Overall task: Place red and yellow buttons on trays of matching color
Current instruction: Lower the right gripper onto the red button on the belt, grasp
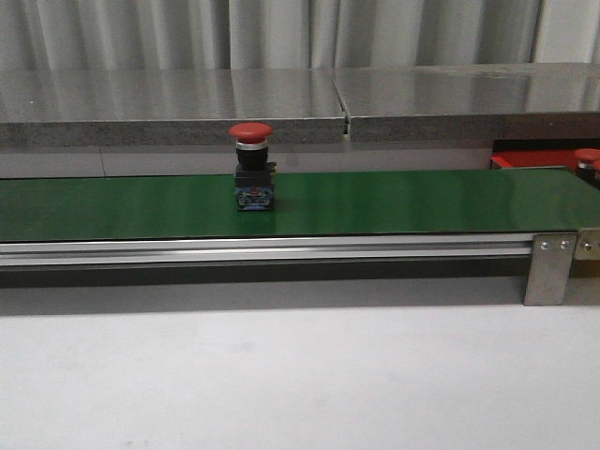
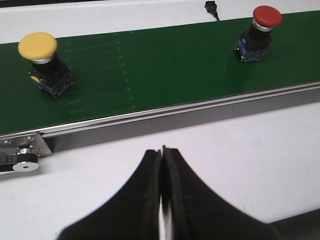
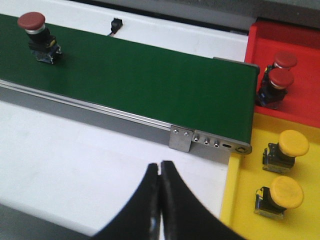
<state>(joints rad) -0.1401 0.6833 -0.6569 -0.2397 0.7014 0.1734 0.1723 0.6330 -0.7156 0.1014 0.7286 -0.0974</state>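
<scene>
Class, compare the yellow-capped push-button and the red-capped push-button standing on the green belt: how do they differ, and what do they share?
The yellow-capped push-button has a yellow cap; the red-capped push-button has a red one. In the left wrist view, the yellow one stands near the belt's bracketed end, while the red one is further along the green belt. Both stand upright, untouched, on dark bases.

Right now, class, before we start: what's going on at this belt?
Nothing is being handled. Both grippers, left and right, hang shut and empty above the white table. A red button and a yellow button stand on the green belt. Two red buttons already sit in the red tray, two yellow in the yellow tray.
</scene>
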